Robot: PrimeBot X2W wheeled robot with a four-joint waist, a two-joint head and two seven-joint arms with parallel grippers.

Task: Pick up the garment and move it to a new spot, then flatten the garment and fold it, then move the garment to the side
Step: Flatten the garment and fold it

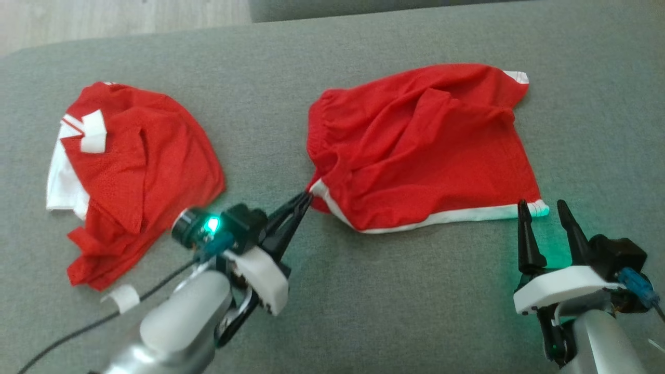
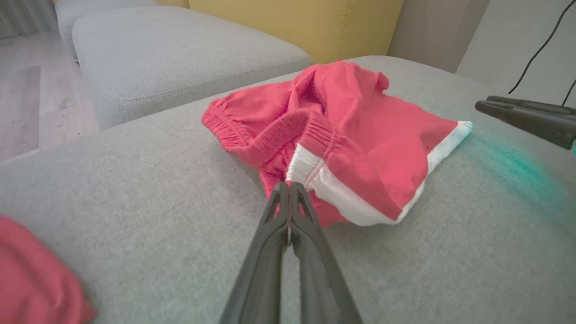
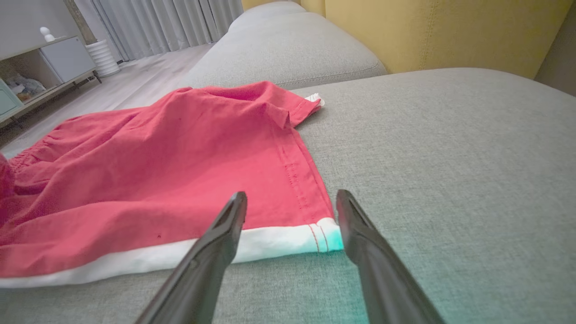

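I'm picking up: left jaws pinch the shorts (image 1: 426, 145); right jaws wide open, empty, a corner between them. Next, I open the left jaws.

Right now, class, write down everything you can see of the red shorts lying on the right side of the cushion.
The red shorts look like thin, matte woven cloth, with a gathered elastic waistband and white trim along the near edge. They lie crumpled, partly spread, on the grey cushion, waistband toward the robot's left. The left gripper is shut on the near left corner, by the trim. The right gripper, open, brackets the near right corner; contact there is unclear.
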